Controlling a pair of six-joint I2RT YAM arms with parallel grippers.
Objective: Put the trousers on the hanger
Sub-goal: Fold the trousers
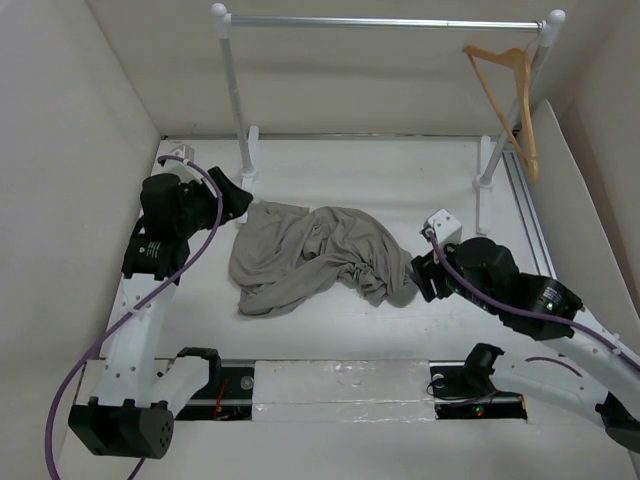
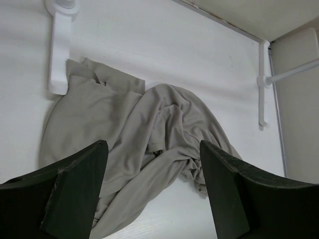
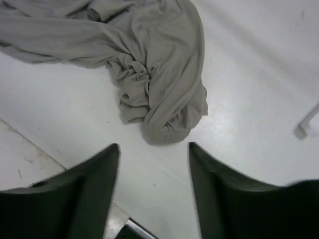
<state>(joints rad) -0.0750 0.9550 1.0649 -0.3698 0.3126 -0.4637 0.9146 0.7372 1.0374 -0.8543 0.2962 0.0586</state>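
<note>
The grey-beige trousers (image 1: 310, 255) lie crumpled on the white table in the middle; they also show in the left wrist view (image 2: 134, 134) and in the right wrist view (image 3: 149, 64), with a ribbed cuff nearest my right fingers. The tan wooden hanger (image 1: 510, 95) hangs by its hook from the right end of the silver rail. My left gripper (image 1: 240, 198) is open and empty, at the trousers' upper left edge; it also shows open in its own view (image 2: 153, 164). My right gripper (image 1: 420, 278) is open and empty, just right of the cuff, seen open in its own view (image 3: 153, 169).
The silver rail (image 1: 385, 22) on white posts (image 1: 237, 100) spans the back of the table. White walls close in the left, back and right. A metal track (image 1: 530, 215) runs along the right side. A white plate with cables lies along the front edge (image 1: 340, 385).
</note>
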